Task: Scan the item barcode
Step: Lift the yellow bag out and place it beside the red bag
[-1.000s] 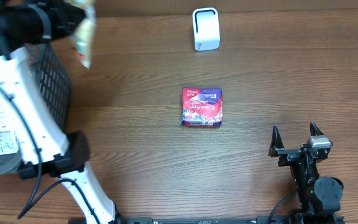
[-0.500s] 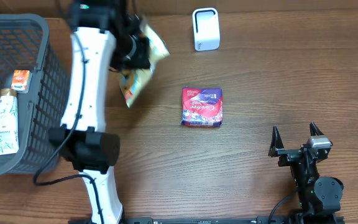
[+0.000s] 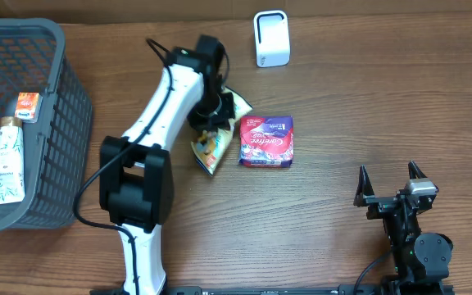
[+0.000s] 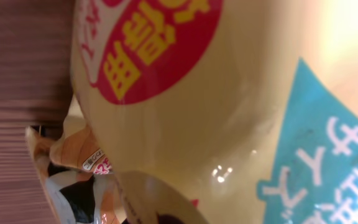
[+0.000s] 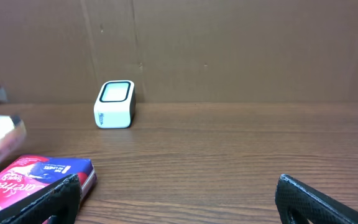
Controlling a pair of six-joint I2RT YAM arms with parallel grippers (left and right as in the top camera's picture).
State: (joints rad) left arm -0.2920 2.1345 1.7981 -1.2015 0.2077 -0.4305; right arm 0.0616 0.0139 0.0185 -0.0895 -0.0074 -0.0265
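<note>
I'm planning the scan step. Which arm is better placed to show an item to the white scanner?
Left. Its jaws are shut on the snack bag, not far from the scanner. The right arm sits at the table's front edge, jaws open and empty, farther off.

The snack bag (image 3: 207,149) is just left of the pack (image 3: 266,141), scanner (image 3: 270,38) behind, basket (image 3: 68,106) far left.

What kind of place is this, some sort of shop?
Likely a mock shop checkout in a lab: a grey shopping basket, a white barcode scanner and a red packet sit on a wooden table, cardboard behind.
</note>
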